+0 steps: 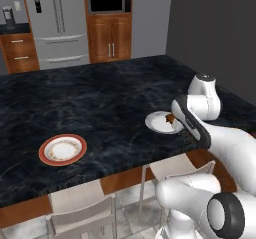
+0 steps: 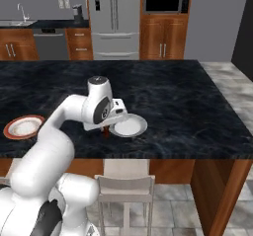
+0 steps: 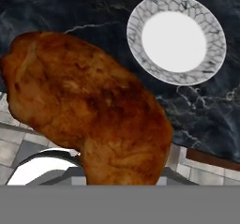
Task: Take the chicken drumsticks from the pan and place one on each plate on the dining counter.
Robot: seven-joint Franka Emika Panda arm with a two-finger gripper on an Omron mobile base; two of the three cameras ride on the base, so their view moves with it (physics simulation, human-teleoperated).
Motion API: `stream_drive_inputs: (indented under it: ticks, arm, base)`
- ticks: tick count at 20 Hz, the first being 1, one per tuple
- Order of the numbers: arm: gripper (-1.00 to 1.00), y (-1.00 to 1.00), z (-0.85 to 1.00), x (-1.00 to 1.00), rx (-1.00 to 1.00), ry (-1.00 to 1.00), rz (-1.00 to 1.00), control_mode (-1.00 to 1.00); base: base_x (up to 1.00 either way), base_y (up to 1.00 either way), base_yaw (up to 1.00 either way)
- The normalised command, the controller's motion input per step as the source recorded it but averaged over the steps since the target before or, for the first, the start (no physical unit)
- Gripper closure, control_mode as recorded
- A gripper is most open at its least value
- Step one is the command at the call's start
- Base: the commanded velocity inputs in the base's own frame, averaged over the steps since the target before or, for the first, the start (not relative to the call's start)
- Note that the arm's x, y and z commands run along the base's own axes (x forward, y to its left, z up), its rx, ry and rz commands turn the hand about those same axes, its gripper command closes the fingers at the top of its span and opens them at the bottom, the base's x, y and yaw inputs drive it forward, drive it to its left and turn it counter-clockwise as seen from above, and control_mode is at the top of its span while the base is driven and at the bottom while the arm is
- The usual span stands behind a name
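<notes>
Closest to my hand camera, the reddish-brown drumstick [image 3: 93,110] sits pinched in my gripper [image 2: 105,130], whose jaws are pressed in on it, hanging over the near edge of the dining counter [image 1: 100,98]. Just beyond it lies the plain white plate with the greyish rim [image 3: 176,39], bare. Farther along the counter to my left, well apart, rests the orange-rimmed plate [image 1: 62,149].
</notes>
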Motion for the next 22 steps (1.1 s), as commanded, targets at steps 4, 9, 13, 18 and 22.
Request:
stream_drive_inputs:
  ticks: [4, 9, 13, 18, 22]
  arm:
    - [1.0, -0.36, -0.46, 0.89, 0.0, 0.11, -0.02, -1.0]
    - [1.0, -0.34, -0.28, 0.8, 0.0, 0.08, 0.0, -1.0]
    - [1.0, -0.11, -0.27, 0.95, 0.0, 0.14, 0.0, -1.0]
    - [1.0, 0.0, -0.49, 0.92, 0.0, 0.1, 0.0, -1.0]
    - [1.0, 0.0, -0.65, 0.69, 0.0, 0.01, 0.0, -1.0]
  base:
    - [0.0, 0.0, 0.0]
    - [0.0, 0.0, 0.0]
    - [0.0, 0.0, 0.0]
    - [0.0, 0.0, 0.0]
    - [0.0, 0.0, 0.0]
